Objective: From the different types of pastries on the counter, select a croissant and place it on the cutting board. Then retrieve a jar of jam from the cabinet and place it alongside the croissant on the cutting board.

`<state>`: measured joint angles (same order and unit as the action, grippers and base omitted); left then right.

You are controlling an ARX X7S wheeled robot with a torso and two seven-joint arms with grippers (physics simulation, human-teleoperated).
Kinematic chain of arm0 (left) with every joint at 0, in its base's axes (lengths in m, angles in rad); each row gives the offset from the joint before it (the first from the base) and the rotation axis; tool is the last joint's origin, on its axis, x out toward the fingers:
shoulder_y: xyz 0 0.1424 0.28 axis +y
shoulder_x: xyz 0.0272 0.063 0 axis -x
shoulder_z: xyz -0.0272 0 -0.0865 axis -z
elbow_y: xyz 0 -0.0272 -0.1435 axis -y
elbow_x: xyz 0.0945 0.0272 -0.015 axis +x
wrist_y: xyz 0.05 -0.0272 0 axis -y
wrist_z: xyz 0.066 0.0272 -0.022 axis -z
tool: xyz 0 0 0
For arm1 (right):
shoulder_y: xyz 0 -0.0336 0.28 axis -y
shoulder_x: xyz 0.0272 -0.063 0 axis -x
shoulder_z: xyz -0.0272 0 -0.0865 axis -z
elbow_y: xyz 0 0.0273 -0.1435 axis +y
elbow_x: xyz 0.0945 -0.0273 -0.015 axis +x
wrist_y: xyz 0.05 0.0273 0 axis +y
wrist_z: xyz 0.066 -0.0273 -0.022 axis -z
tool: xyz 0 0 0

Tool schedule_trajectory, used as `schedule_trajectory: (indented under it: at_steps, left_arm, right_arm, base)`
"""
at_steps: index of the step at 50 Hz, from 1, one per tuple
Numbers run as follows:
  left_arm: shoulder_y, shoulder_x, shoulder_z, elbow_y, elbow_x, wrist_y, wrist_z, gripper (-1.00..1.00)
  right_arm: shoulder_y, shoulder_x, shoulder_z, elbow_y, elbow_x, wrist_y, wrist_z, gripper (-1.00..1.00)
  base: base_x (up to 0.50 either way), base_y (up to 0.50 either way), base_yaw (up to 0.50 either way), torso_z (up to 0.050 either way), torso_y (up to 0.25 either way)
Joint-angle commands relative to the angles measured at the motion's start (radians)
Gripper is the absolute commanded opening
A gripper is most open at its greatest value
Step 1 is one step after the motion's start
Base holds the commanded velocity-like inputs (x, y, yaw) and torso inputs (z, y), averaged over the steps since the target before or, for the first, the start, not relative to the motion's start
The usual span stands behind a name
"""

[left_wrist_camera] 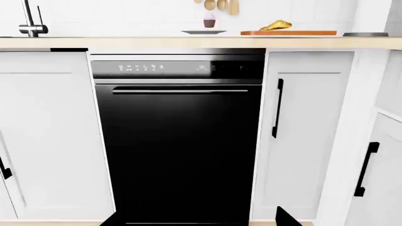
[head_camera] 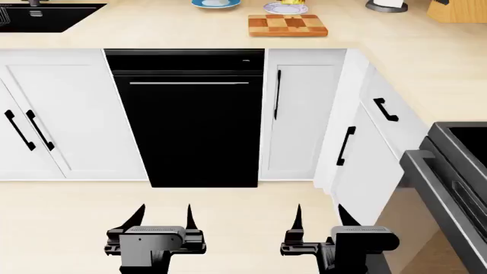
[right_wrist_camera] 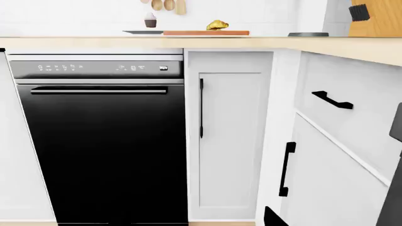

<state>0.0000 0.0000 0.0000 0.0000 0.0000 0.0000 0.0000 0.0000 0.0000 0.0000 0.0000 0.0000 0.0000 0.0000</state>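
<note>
A: Nearest in the head view are the two tools, low over the pale floor. The left tool (head_camera: 161, 220) has its fingers spread wide with nothing between them, and the right tool (head_camera: 318, 220) is spread the same way, also empty.

B: The wrist views show little of that. Only two dark fingertips show at the lower edge of the left wrist view, and another in the right wrist view.

A: Beyond the tools stands the black dishwasher (head_camera: 188, 123), its door shut, with white cabinet doors (head_camera: 300, 111) either side. A dark oven front (head_camera: 449, 188) shows at the right edge of the head view and the right wrist view.

B: Then the counter (head_camera: 152, 31), light beige wood grain. The checkered cutting board (head_camera: 287, 24) lies on it well back from the edge, and from above nothing is on it.

A: The head view cuts off what lies behind the board. The wrist views, looking level across the counter, fill that in: a golden croissant (left_wrist_camera: 276, 25) shows just above the board's edge, though whether it rests on the board or behind it cannot be told from so low.

B: The right wrist view shows a chocolate cupcake (right_wrist_camera: 150, 20) with pink frosting to one side of the croissant. A black sink (head_camera: 38, 16) sits at the counter's far left, and a faucet (left_wrist_camera: 31, 21) appears in the left wrist view.
</note>
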Motion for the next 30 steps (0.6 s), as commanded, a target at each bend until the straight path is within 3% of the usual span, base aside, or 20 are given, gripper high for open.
schedule_trajectory:
  at_steps: [1, 13, 16, 20, 26, 30]
  left_arm:
    - [0.0, -0.016, 0.019, -0.001, -0.015, 0.0, -0.018, 1.0]
    - [-0.015, -0.045, 0.053, -0.024, -0.059, 0.02, -0.054, 1.0]
    - [-0.022, -0.051, 0.055, -0.014, -0.094, 0.053, -0.038, 1.0]
    - [-0.104, -0.071, 0.056, 0.039, -0.11, -0.014, -0.04, 1.0]
    - [-0.4, -0.124, 0.051, 0.136, -0.116, -0.28, -0.06, 1.0]
    - [-0.588, -0.131, 0.034, 0.167, -0.191, -0.489, -0.039, 1.0]
  right_arm:
    - [-0.002, 0.016, -0.021, -0.005, 0.011, 0.001, 0.021, 1.0]
    - [0.008, 0.05, -0.061, 0.014, 0.036, 0.002, 0.057, 1.0]
    - [0.023, 0.057, -0.065, 0.003, 0.02, 0.025, 0.082, 1.0]
    - [0.128, 0.069, -0.04, -0.052, -0.017, 0.183, 0.153, 1.0]
    - [0.409, 0.11, -0.023, -0.248, -0.032, 0.642, 0.133, 1.0]
    - [0.6, 0.143, -0.016, -0.291, -0.047, 0.836, 0.132, 1.0]
  base:
    - [0.0, 0.0, 0.0, 0.0, 0.0]
    - [0.0, 0.0, 0.0, 0.0, 0.0]
    - [0.0, 0.0, 0.0, 0.042, 0.0]
    - [0.0, 0.0, 0.0, 0.05, 0.0]
    - [0.0, 0.0, 0.0, 0.05, 0.0]
    - [0.0, 0.0, 0.0, 0.05, 0.0]
